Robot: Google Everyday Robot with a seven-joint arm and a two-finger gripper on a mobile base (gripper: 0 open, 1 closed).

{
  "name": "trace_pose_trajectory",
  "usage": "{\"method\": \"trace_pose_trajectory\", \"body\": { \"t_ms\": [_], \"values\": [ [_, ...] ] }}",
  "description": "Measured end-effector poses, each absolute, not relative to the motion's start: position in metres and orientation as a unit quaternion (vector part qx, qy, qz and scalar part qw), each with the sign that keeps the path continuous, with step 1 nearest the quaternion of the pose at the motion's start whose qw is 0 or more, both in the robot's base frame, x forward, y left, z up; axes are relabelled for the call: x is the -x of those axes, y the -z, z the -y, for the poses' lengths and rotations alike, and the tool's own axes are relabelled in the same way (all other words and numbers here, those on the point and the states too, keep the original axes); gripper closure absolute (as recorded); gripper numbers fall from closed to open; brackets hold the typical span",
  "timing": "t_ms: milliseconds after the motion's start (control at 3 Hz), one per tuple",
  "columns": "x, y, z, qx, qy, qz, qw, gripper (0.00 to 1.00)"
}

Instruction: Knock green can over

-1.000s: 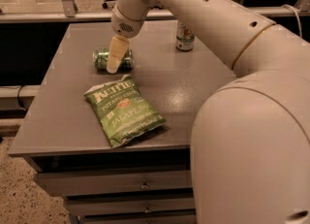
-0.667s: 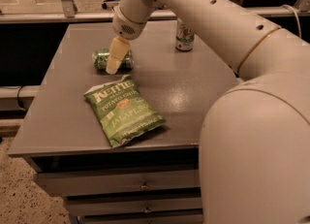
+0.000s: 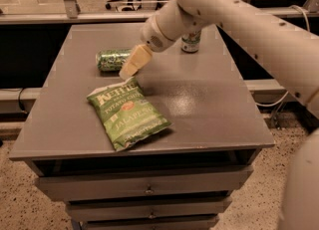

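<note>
On the table (image 3: 209, 109), camera view, far left: green can (image 3: 110, 59), lying on its side, ends pointing left and right; task judged done. Just right of it, touching or nearly so: my gripper (image 3: 128, 68), low over the surface; clenched or released, I cannot tell. Near left: chip bag (image 3: 128, 113), top corner just under my gripper. Far right: white can (image 3: 190, 43), upright, partly behind my arm. Risks: nudged can rolling away; bag snagged on withdrawal; arm toppling the white can.
</note>
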State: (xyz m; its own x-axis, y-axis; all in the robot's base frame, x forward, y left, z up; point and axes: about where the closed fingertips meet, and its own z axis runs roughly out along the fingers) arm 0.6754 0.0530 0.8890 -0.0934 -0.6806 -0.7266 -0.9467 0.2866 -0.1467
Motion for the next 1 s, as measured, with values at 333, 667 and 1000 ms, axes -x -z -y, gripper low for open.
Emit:
{"method": "trace_pose_trajectory", "body": {
  "t_ms": [333,667,1000],
  "values": [
    [-0.656,-0.888,-0.023,0.505,-0.223,-0.722,0.417,0.0],
    [-0.635,-0.886,0.01,0.444,-0.249,-0.722,0.468,0.0],
    [-0.612,-0.885,0.055,0.381,-0.258,-0.729,0.507,0.0]
  ]
}}
